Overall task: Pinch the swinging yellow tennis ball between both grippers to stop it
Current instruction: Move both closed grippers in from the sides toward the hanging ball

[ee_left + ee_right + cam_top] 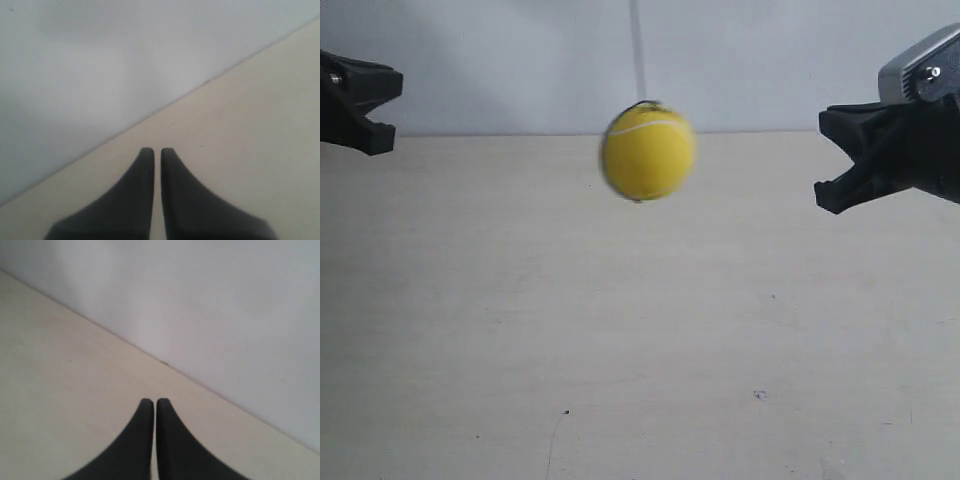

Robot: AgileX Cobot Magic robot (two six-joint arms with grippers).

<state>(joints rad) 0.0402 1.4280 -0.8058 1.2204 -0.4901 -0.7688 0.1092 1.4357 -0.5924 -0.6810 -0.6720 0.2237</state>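
Note:
The yellow tennis ball hangs in mid-air from a thin string, blurred sideways, above the pale table. The gripper at the exterior view's left is far off to the ball's left. The gripper at the exterior view's right points at the ball from the right, with a wide gap between them. In the left wrist view my left gripper is shut with only a thin slit between its black fingers. My right gripper is shut the same way. Neither wrist view shows the ball.
A pale beige table with a few small dark specks lies below. A light grey wall stands behind it. A silver-grey box sits on top of the arm at the exterior view's right.

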